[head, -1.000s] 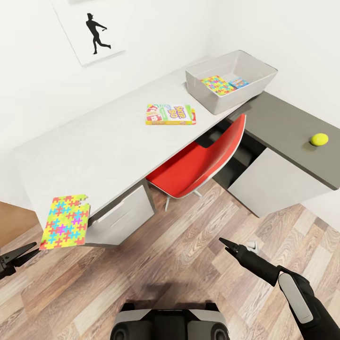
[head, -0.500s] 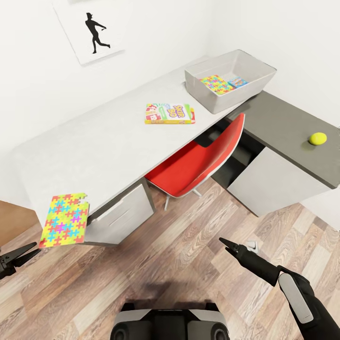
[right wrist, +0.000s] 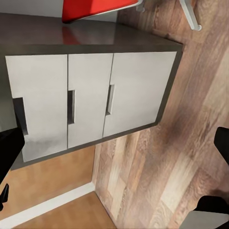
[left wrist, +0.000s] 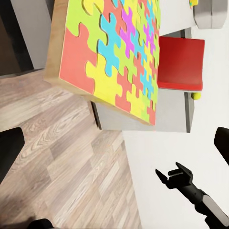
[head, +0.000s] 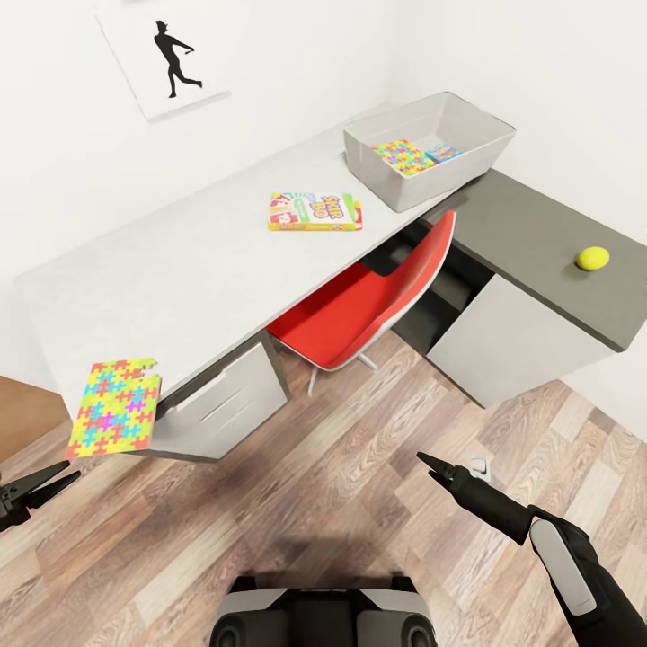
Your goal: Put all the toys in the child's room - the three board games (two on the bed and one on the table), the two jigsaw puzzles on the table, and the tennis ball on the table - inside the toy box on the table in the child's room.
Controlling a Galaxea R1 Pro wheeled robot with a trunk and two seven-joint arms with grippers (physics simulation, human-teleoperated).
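Note:
One jigsaw puzzle (head: 112, 409) lies on the near left corner of the white table (head: 180, 270), overhanging its edge; the left wrist view shows it close up (left wrist: 119, 52). The Skip-Bo board game (head: 314, 211) rests mid-table. The grey toy box (head: 467, 117) stands at the far end, holding a second jigsaw puzzle (head: 404, 155) and a small colourful box (head: 442, 154). The tennis ball (head: 592, 258) sits on the lower dark section (head: 530, 225). My left gripper (head: 36, 485) hangs open below the near jigsaw, empty. My right gripper (head: 440, 467) is open over the floor.
A red chair (head: 368, 301) is tucked under the table between white drawers (head: 225, 409) and a white cabinet (head: 503, 346). A silhouette picture (head: 166, 58) hangs on the white wall. Wood-plank floor (head: 341, 467) lies between me and the table. The right wrist view shows a drawer unit (right wrist: 90, 100).
The whole picture has shifted slightly up and left, so the camera moved. Both grippers keep the same pose, and nothing on the table moved.

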